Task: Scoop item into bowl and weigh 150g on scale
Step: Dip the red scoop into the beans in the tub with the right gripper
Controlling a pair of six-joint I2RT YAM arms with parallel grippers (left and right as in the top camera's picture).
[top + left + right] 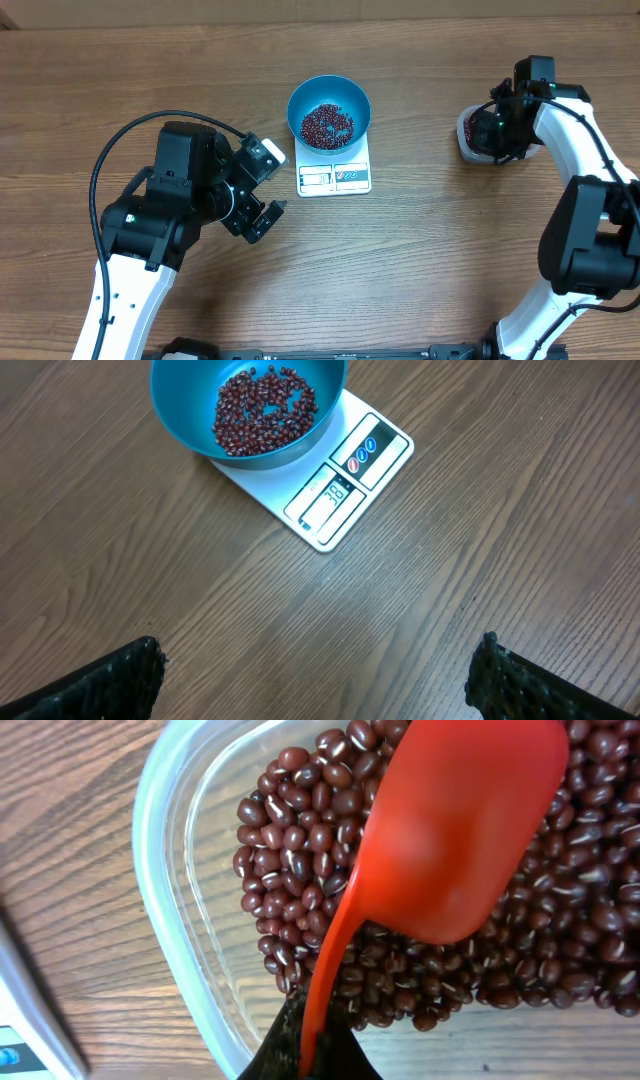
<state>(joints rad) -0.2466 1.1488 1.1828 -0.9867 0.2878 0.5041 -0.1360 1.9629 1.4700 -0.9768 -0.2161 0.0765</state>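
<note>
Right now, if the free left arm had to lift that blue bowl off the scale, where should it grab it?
Probably the rim of the bowl, pinched from above on the side nearest the open left gripper, one finger inside, one outside. Its round, smooth sides could slip from a squeeze across them, and the beans lie low, leaving the upper wall bare.

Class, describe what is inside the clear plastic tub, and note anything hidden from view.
Red-brown beans fill the tub, and a red scoop lies over them. The beans beneath the scoop are covered.
</note>
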